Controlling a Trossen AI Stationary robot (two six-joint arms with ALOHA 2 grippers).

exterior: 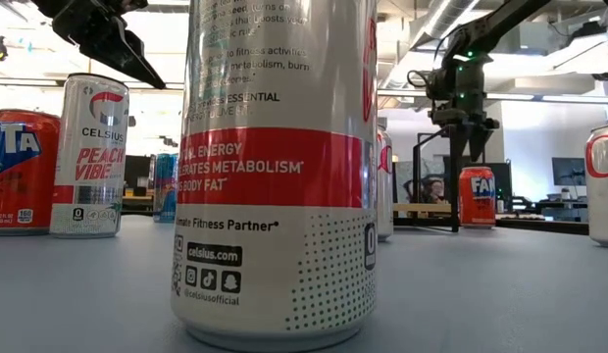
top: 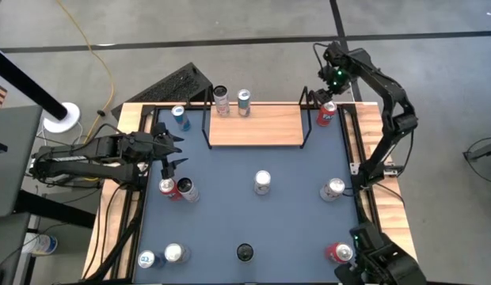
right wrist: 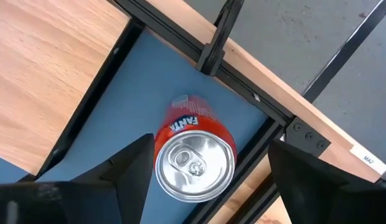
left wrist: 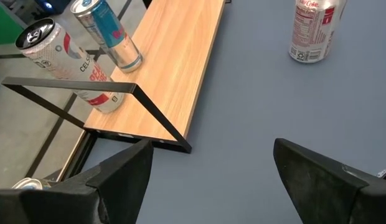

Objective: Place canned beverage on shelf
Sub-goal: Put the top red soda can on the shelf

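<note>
Celsius can [exterior: 275,167] foremost, 2 cans on shelf [top: 265,127]

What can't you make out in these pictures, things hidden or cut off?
- Low view: the big Celsius can up close blocks most of the shelf; its top is cut off.
- High view: can labels too small to read.
- Right wrist view: the Fanta can shows from above, its base hidden.

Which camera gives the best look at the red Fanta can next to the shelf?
The right wrist view: the red Fanta can fills the centre, upright on the blue mat between the open right hand's fingers. The high view shows it small beside the light-wood shelf. The low view shows it distant. The left wrist view misses it.
</note>
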